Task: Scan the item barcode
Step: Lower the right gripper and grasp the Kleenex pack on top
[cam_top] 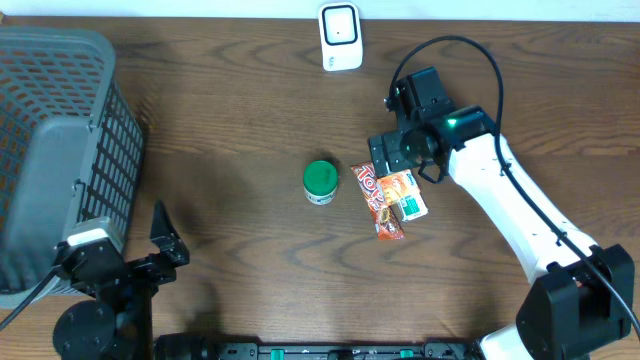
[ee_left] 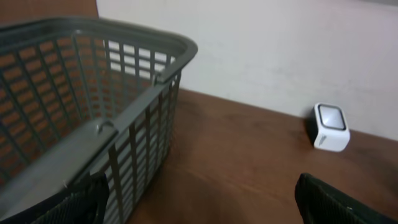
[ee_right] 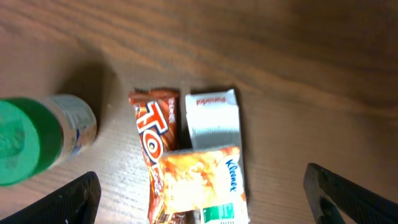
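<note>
Several items lie on the worktop (cam_top: 230, 100) well apart from the scanner (cam_top: 340, 37): a green-lidded jar (ee_right: 37, 140), a chocolate bar (ee_right: 149, 124) lettered "TO", and an orange "Kleenex" pack (ee_right: 199, 180) overlapping the bar. My right fingers (ee_right: 74, 202) hang spread wide above the pack, holding nothing; my left fingers (ee_left: 329, 202), farthest from the scanner, stand apart too. Closing here would pinch only air, well above bar and pack

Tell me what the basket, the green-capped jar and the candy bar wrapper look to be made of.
Basket: grey plastic, matte, judging by its moulded lattice walls and rounded rim. Jar: probably plastic, with a smooth green cap and a pale labelled body; glass cannot be ruled out. Candy bar wrapper: thin glossy film, likely plastic or foil, with crimped ends.
</note>
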`<control>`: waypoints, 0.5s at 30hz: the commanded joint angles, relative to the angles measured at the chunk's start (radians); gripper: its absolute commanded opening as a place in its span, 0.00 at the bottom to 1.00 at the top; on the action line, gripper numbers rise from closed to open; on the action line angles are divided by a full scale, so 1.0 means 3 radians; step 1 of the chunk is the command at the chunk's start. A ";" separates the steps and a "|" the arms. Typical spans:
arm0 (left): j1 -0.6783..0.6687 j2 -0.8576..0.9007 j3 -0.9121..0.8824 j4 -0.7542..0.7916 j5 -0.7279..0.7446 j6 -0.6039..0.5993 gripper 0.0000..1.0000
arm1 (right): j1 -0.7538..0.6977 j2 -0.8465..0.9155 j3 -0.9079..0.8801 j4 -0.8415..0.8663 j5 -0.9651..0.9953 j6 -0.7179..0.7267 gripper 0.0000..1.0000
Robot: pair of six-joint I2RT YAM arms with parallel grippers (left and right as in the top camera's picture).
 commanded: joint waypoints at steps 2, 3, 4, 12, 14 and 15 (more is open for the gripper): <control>0.0017 0.0015 -0.0034 -0.0009 -0.0025 -0.0078 0.96 | -0.0011 0.0122 -0.0153 -0.0032 -0.0080 0.0027 0.99; 0.0017 0.0015 -0.0034 -0.0008 -0.0027 -0.0076 0.96 | -0.0010 0.0161 -0.0154 -0.0041 -0.0080 0.0025 0.99; 0.0017 0.0015 -0.0034 -0.0008 -0.0027 -0.0076 0.96 | -0.0010 0.0198 -0.0154 -0.0042 -0.0080 0.0025 0.99; 0.0017 0.0015 -0.0034 -0.0069 -0.0025 -0.0078 0.96 | -0.0010 0.0603 -0.0154 -0.0001 -0.0079 0.0041 0.99; 0.0017 0.0015 -0.0034 -0.0076 -0.0025 -0.0078 0.96 | -0.0011 0.0682 -0.0154 -0.0001 -0.0079 0.0041 0.99; 0.0017 0.0015 -0.0034 -0.0075 -0.0025 -0.0078 0.96 | -0.0011 0.0704 -0.0154 -0.0001 -0.0078 0.0039 0.99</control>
